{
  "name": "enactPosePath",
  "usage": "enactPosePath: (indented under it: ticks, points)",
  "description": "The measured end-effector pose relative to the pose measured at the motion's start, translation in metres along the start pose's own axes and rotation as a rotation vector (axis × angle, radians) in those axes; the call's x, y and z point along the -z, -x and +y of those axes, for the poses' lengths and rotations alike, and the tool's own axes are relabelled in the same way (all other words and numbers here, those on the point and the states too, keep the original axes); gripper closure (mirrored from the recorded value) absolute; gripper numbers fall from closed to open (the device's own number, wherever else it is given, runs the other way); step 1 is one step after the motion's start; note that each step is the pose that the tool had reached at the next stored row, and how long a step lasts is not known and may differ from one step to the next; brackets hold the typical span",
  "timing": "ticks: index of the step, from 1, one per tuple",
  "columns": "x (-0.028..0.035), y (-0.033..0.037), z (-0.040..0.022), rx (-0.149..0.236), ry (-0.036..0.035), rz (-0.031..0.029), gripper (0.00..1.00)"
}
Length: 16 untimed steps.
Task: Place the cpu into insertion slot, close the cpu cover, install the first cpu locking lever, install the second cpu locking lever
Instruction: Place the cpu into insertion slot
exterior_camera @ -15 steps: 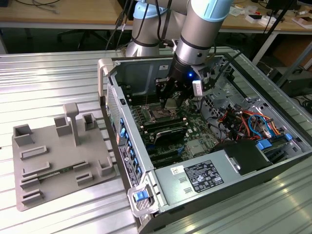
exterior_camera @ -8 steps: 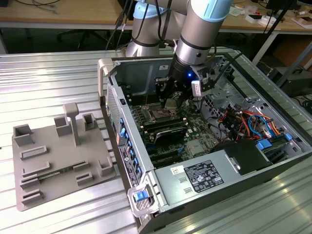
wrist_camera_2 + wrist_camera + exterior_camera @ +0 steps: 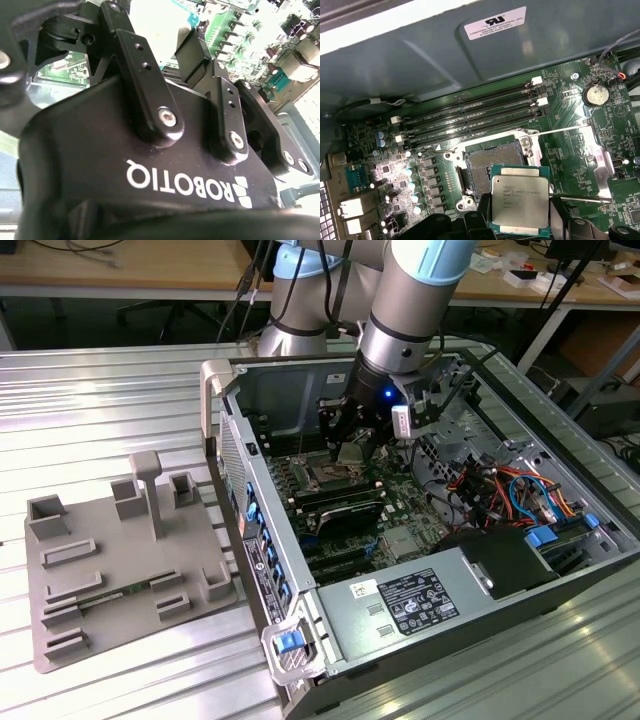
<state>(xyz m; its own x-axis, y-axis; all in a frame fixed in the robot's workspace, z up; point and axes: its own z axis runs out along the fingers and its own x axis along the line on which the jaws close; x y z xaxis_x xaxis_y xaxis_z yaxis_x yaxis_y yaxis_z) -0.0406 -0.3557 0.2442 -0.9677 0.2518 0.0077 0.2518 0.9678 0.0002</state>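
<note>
A: Where is the cpu (image 3: 520, 202)?

B: Pinched by 2 opposite edges in the gripper (image 3: 521, 222), with its metal top facing up in the first wrist view. The black fingers (image 3: 481, 220) press on the sides alone. I judge that is so nothing touches the underside and the chip hangs level.

A: And the insertion slot (image 3: 492, 164)?

B: Open and bare, just beside the chip. 1 corner of the chip overlaps the slot's rim in that picture. The cpu cover (image 3: 601, 165) lies swung back off the socket and a thin locking lever (image 3: 565, 131) stands free. That leaves the way down unobstructed.

A: What does the exterior view add?

B: Height and setting. The arm reaches down into the open computer case (image 3: 290, 390), and the chip hovers above the board rather than resting on it. A grey fixture tray (image 3: 110, 570) sits on the table outside the case, well apart.

A: And the second wrist view?

B: The gripper's own body and linkages up close, with the green board (image 3: 240, 30) beyond. From there I cannot tell how the chip lines up with the socket.
</note>
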Motion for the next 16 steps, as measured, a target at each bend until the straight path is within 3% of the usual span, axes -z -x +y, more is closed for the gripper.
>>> enactPosePath:
  ticks: [16]
  points:
    - [-0.0004, 0.0000, 0.0000, -0.037, -0.0009, -0.0003, 0.45]
